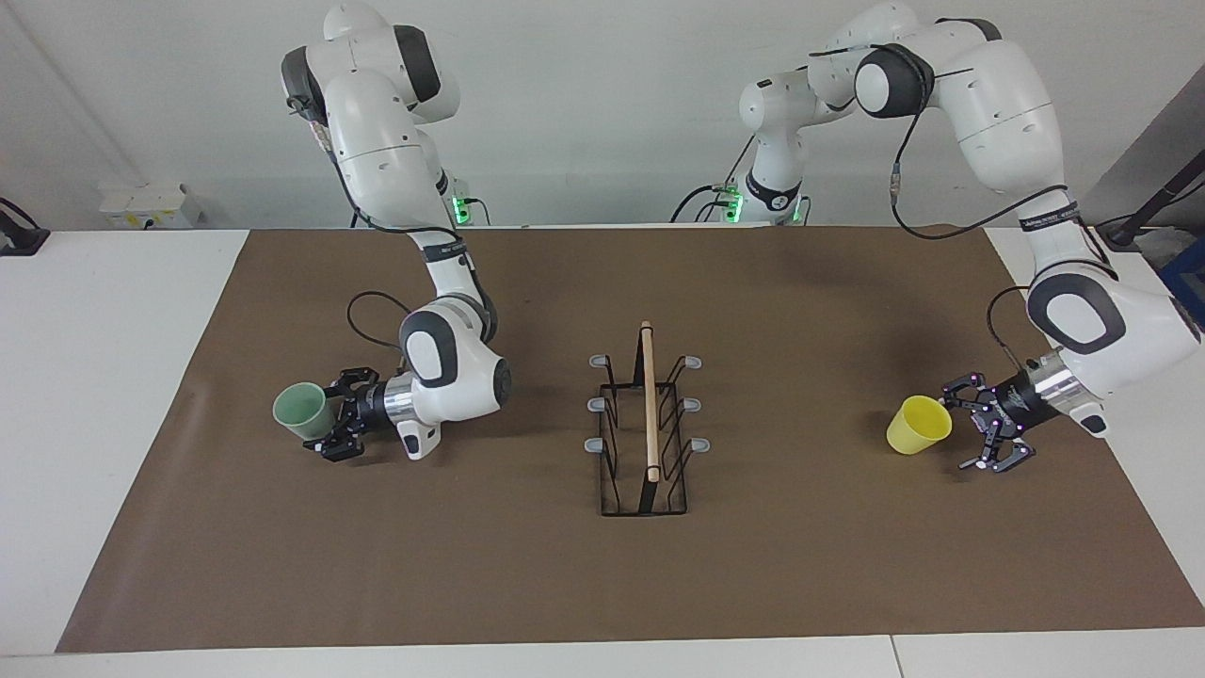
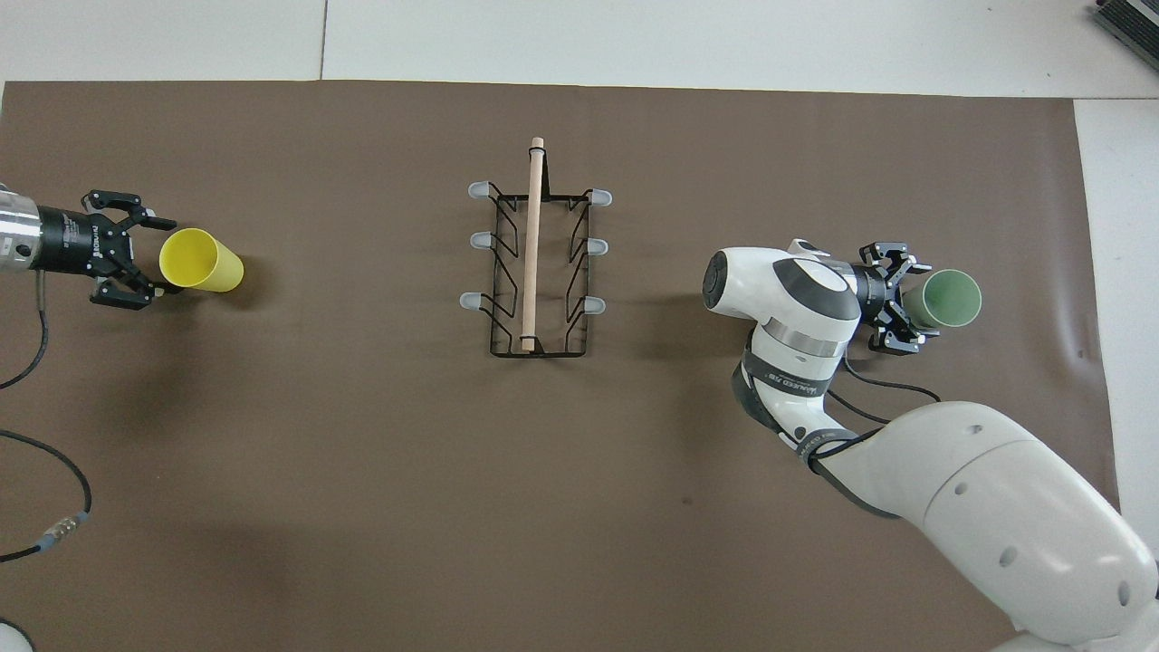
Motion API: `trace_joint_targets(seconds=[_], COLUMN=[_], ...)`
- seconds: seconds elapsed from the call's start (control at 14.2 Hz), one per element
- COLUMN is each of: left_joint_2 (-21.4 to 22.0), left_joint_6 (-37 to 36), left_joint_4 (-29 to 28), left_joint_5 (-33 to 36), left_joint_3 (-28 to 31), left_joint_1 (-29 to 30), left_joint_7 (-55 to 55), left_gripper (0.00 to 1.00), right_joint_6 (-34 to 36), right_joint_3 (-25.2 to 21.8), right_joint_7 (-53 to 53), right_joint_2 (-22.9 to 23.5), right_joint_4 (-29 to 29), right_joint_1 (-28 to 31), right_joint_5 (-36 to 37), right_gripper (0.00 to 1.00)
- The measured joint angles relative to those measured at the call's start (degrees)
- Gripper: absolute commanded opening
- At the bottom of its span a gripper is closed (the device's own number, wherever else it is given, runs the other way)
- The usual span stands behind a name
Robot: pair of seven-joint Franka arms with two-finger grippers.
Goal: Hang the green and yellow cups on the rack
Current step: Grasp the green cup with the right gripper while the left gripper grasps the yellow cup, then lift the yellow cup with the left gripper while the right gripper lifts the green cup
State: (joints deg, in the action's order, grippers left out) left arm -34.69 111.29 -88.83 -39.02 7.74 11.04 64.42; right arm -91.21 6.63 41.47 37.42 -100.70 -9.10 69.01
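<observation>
The right gripper (image 1: 337, 421) lay level with its fingers spread around the base of the green cup (image 1: 300, 411). The cup stood upright toward the right arm's end of the table, mouth up. Whether the fingers actually pressed on it could not be told. The left gripper (image 1: 988, 428) pointed steeply down, its fingers wide apart at the base of the yellow cup (image 1: 919, 425). That cup stood upright toward the left arm's end, and in neither picture did the fingers clearly close on it.

The rack (image 1: 646, 433) stood between the two cups at mid-table, well apart from both. Its wooden rod (image 1: 649, 400) ran away from the robots, with three grey-tipped prongs on each side and nothing hung on them.

The facing view showed both whole arms, their bases with green lights, and each cup's open mouth. The overhead view showed instead the left gripper (image 2: 127, 263) with one finger to either side of the yellow cup (image 2: 201, 261), and the right gripper (image 2: 896, 299) likewise at the green cup (image 2: 943, 298). It also showed the rack (image 2: 534, 272) as a narrow rectangle.

A brown mat (image 1: 602, 565) covered the white table (image 1: 94, 377). A pale wall (image 1: 602, 113) rose at the robots' end.
</observation>
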Motion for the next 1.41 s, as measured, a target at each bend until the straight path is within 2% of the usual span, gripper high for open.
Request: trace_joint_targets(seconds=[0.07, 0.14, 0.56, 0.63, 0.84, 0.91, 1.06, 1.13, 1.27, 1.41], left_joint_2=[0.62, 1.17, 2.76, 2.89, 3.07, 3.13, 3.41, 3.71, 4.62, 5.33], left_joint_6=[0.41, 1.13, 6.5, 7.01, 7.91, 8.08, 8.76, 9.68, 11.67, 13.69], left_joint_4=[-1.2, -2.47, -8.5, -8.91, -9.17, -9.19, -9.42, -9.7, -10.43, -10.56], left_joint_5=[-1.67, -3.2, -7.92, -8.34, -8.77, -8.79, -8.8, -8.8, -8.81, -8.81], left_joint_3=[-0.11, -0.27, -1.62, -1.63, -1.67, -1.68, -1.68, -1.68, -1.65, -1.6], left_joint_1=[-0.06, -0.18, -2.06, -2.59, -3.47, -3.68, -4.37, -4.96, -6.62, -8.04], left_joint_7=[0.0, 0.0, -0.01, -0.01, -0.07, -0.15, -0.49, -0.98, -2.31, -2.75], left_gripper=[1.0, 1.0, 1.0, 1.0, 1.0, 0.96, 0.18, 0.0, 0.0, 0.0], right_joint_6=[0.0, 0.0, -0.02, -0.08, -0.09, -0.09, -0.09, -0.09, -0.32, -3.73], right_joint_3=[-0.01, -0.01, 0.0, -0.01, 0.0, 0.0, 0.05, 0.08, 0.07, 0.02], right_joint_7=[-0.97, -1.94, -7.08, -8.19, -8.7, -8.69, -8.65, -8.65, -8.65, -8.65], right_joint_2=[-0.26, -0.52, -1.76, -2.13, -4.04, -4.69, -5.55, -5.83, -6.94, -9.39], right_joint_4=[-0.86, -1.85, -3.46, -2.42, 4.92, 7.41, 11.63, 13.23, 15.35, 15.97], right_joint_1=[0.12, 0.21, 0.67, 0.76, 1.17, 1.27, 1.29, 1.29, 1.76, 3.29], right_joint_5=[0.78, 2.06, 3.88, 1.99, -10.66, -14.93, -22.84, -26.12, -33.65, -42.86], right_gripper=[0.61, 0.01, 0.0, 0.0, 0.0, 0.0, 0.0, 0.0, 0.0, 0.0])
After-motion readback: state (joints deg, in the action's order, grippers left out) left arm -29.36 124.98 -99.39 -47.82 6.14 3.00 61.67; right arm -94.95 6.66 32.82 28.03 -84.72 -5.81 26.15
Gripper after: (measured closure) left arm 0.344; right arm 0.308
